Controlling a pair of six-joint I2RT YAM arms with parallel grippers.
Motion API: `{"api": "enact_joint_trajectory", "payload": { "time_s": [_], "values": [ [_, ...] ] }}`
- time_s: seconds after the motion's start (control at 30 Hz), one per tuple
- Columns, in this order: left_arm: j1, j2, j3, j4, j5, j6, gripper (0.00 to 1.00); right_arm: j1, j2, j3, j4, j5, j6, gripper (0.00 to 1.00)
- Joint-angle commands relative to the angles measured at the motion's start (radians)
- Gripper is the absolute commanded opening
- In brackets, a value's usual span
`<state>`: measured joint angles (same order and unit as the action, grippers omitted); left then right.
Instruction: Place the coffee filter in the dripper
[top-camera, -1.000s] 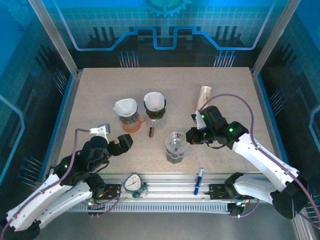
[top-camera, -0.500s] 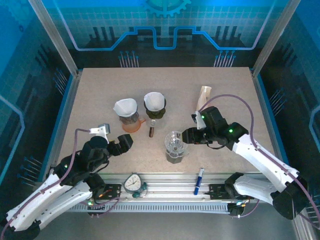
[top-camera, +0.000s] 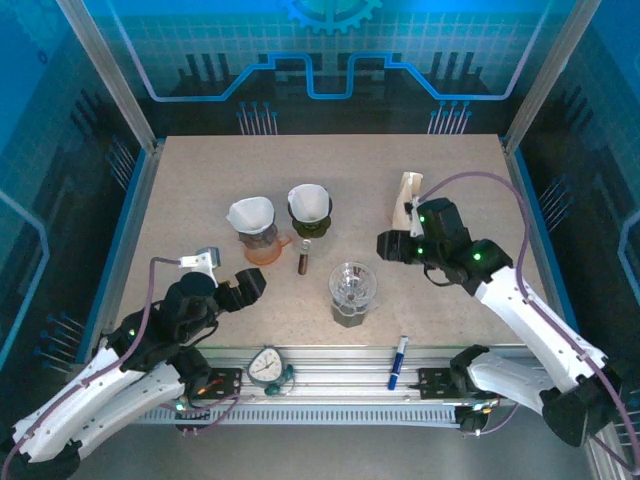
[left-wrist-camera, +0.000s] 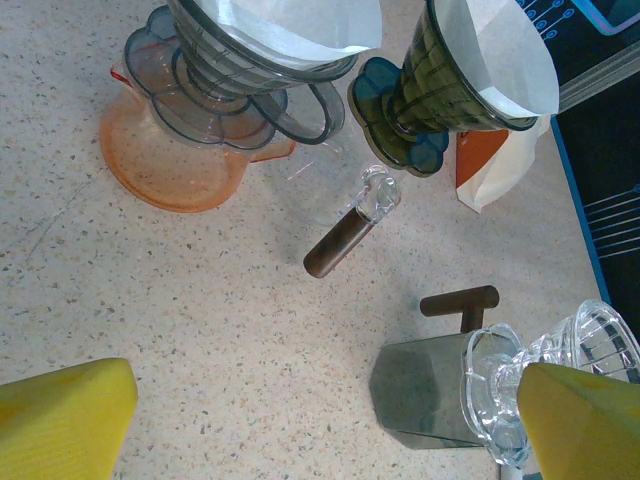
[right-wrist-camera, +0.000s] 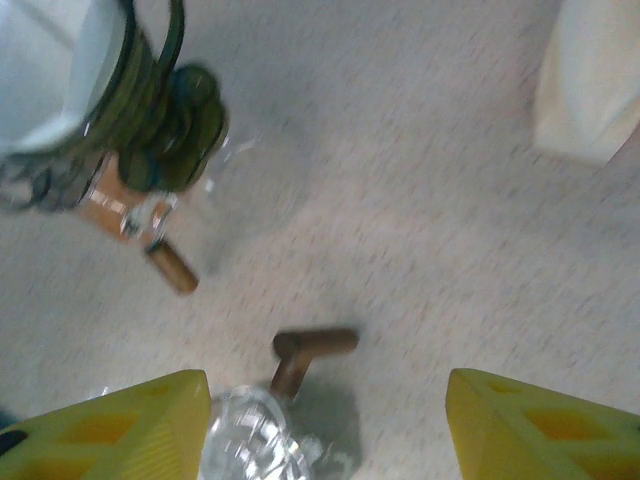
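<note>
The clear glass dripper (top-camera: 352, 288) sits empty on a grey server with a brown handle (right-wrist-camera: 310, 350) at the table's front centre. A stack of folded cream paper filters (top-camera: 406, 194) leans at the back right, also in the right wrist view as filters (right-wrist-camera: 590, 80). My right gripper (top-camera: 392, 245) hangs open between the dripper and the stack, holding nothing; its yellow fingers (right-wrist-camera: 545, 430) frame part of the dripper and the brown handle in the wrist view. My left gripper (top-camera: 250, 285) rests open to the left of the clear dripper (left-wrist-camera: 560, 375), empty.
A grey dripper on an orange server (top-camera: 253, 228) and a dark green dripper (top-camera: 309, 208) each hold a white filter. A brown server handle sticks out between them and the clear dripper. A blue pen (top-camera: 399, 360) and a round timer (top-camera: 267, 367) lie on the front rail.
My right gripper has drawn back from beside the clear dripper, moving up and to the right toward the filter stack. The left arm has stayed still.
</note>
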<state>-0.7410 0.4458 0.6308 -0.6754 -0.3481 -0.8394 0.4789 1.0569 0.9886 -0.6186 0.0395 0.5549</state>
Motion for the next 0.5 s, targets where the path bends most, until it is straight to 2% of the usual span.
{"api": "enact_joint_trajectory", "payload": {
  "time_s": [0.0, 0.13, 0.47],
  "values": [
    [0.009, 0.004, -0.011, 0.007, -0.019, -0.005, 0.99, -0.061, 0.102, 0.070, 0.094, 0.112, -0.056, 0.63],
    [0.008, 0.004, -0.013, 0.005, -0.016, -0.011, 0.99, -0.109, 0.246, 0.147, 0.131, 0.223, -0.114, 0.57],
    [0.009, 0.004, -0.010, -0.002, -0.026, -0.004, 0.99, -0.192, 0.577, 0.374, 0.091, 0.323, -0.221, 0.41]
  ]
}}
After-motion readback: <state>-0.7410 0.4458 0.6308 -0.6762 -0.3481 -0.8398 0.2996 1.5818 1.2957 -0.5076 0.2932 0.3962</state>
